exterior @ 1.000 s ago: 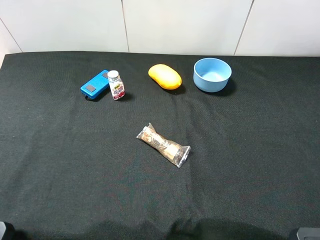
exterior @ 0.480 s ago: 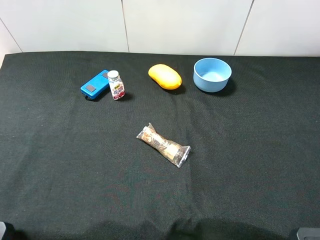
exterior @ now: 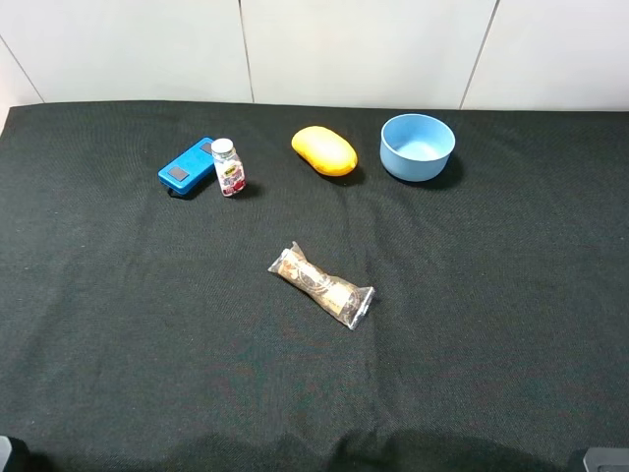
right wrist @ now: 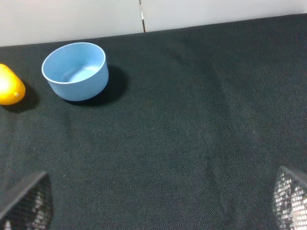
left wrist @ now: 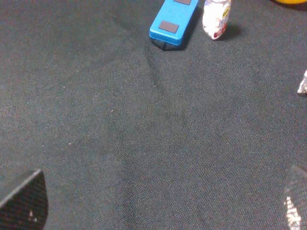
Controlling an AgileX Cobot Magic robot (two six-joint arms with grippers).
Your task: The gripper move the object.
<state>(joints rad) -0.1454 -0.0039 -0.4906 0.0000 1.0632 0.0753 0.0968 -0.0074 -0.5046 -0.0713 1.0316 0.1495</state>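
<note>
The object is a small clear bottle (exterior: 228, 168) with a white cap and a red-and-yellow label. It stands upright at the back left of the black table, right next to a blue flat device (exterior: 187, 166). It also shows in the left wrist view (left wrist: 216, 19). My left gripper (left wrist: 158, 206) is open and empty, far from the bottle, near the table's front left. My right gripper (right wrist: 158, 201) is open and empty near the front right. In the exterior view only slivers of both arms show at the bottom corners.
A yellow mango-shaped object (exterior: 324, 150) and a light blue bowl (exterior: 418, 169) sit at the back. The bowl (right wrist: 79, 88) is empty. A clear-wrapped brown snack bar (exterior: 321, 286) lies in the middle of the table. A white wall runs behind the table.
</note>
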